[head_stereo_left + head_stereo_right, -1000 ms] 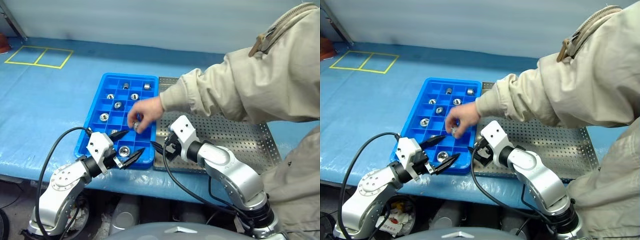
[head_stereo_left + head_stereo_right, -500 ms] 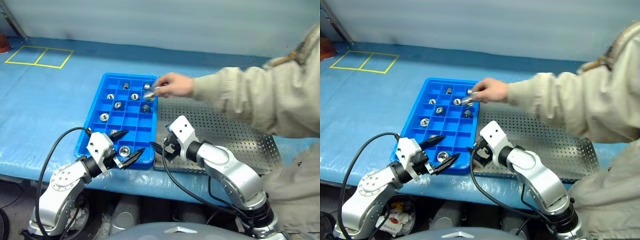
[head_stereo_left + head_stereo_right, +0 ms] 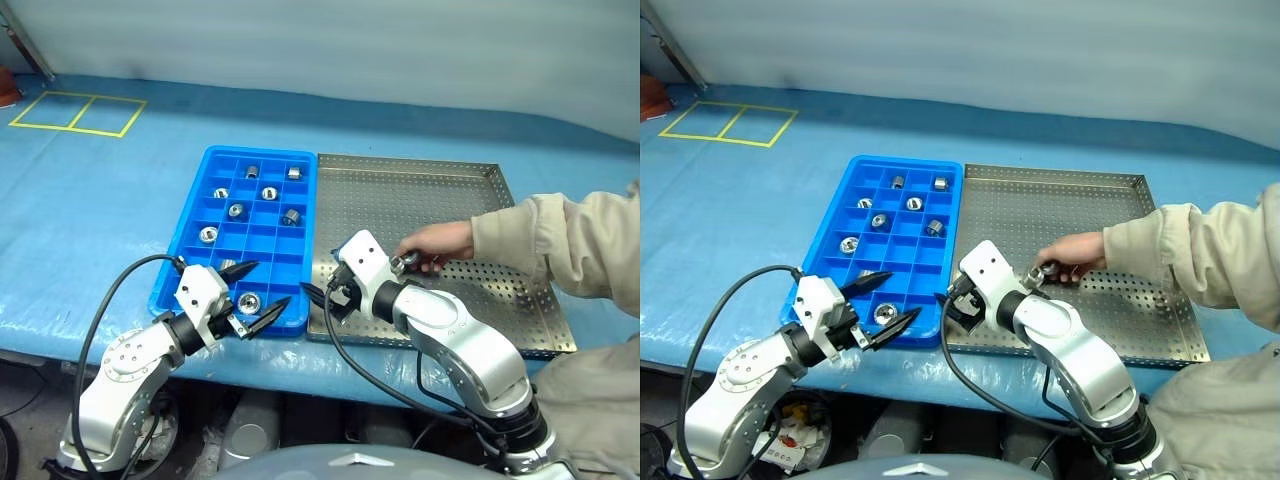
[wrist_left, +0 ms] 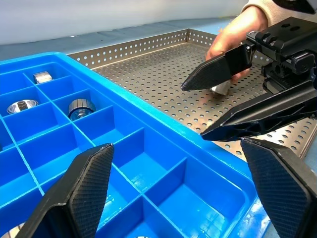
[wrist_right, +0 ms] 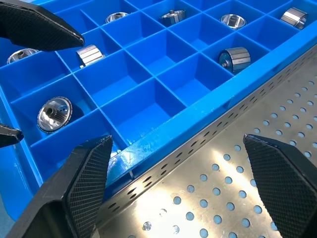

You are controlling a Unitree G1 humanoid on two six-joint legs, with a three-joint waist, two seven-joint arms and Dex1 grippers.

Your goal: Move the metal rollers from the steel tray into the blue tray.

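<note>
The blue tray [image 3: 168, 268] lies left of the steel tray [image 3: 420, 195], and several metal rollers sit in its compartments, such as one [image 3: 291, 216] by the right rim and one [image 3: 248, 301] at the near end. My left gripper [image 3: 270, 282] hangs open and empty over the blue tray's near end. My right gripper [image 3: 318, 302] is also open and empty, low over the seam between the two trays [image 5: 177, 141]. A person's hand [image 3: 435, 243] rests on the steel tray, pinching a roller [image 3: 408, 263] just behind my right wrist.
The person's beige sleeve [image 3: 560, 250] reaches in from the right over the steel tray's near right part. Both trays sit on a blue table cover [image 3: 90, 200]. Yellow tape squares [image 3: 78, 112] mark its far left.
The person's hand has left the blue tray and swung right and nearer, onto the steel tray. Their arm no longer covers the blue tray. Both my arms stayed still.
</note>
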